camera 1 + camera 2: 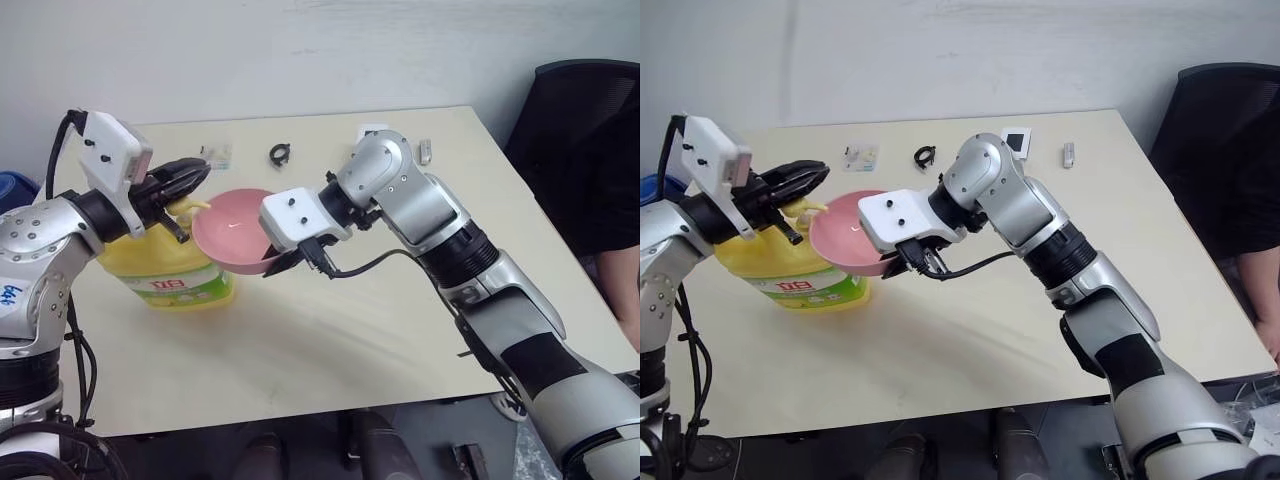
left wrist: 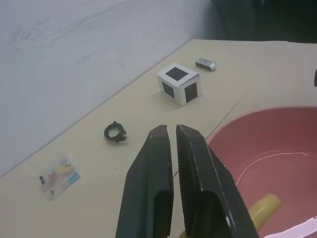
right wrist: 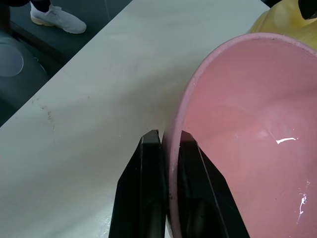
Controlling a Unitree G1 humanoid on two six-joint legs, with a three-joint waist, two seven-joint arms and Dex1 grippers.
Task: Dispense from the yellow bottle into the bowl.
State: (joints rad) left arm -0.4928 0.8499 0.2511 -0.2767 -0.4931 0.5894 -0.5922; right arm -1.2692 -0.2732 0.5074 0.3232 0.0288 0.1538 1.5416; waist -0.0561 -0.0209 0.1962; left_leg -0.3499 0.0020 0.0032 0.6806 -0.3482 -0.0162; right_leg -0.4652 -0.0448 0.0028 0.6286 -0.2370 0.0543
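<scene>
Bowl [image 1: 232, 238] first: we see it pink and smooth, lifted off the table [image 1: 330, 330] and tilted, its open side turned up toward the bottle's pump. Our right gripper [image 3: 166, 141] has its two black fingers pinched tight on the bowl's rim, one finger inside the wall and one outside. Inside the bowl, a few thin white streaks show on the pink surface.

Just beside the bowl, on our left, stands the bottle [image 1: 170, 275], a squat yellow jug upright on the table, with a green-and-white label bearing red lettering. The bowl's rim sits next to the bottle's top, and the yellow spout [image 2: 265, 208] reaches over that rim.

Our left gripper [image 2: 171, 131] is over the bottle's top, with its fingers closed together, only a thin slit between them, and nothing caught there. It points roughly level across the table. Whether it is touching the pump we cannot tell.

Farther back on the table, well apart from the bowl, lie a small black ring [image 1: 279, 154], a clear packet [image 2: 59, 176] with small coloured bits inside, a white cube [image 2: 179, 83] with black squares on its faces, and a small grey piece [image 2: 206, 64]. Off the table's right edge stands a dark chair [image 1: 580, 150], and a person's arm [image 1: 620, 290] shows there.
</scene>
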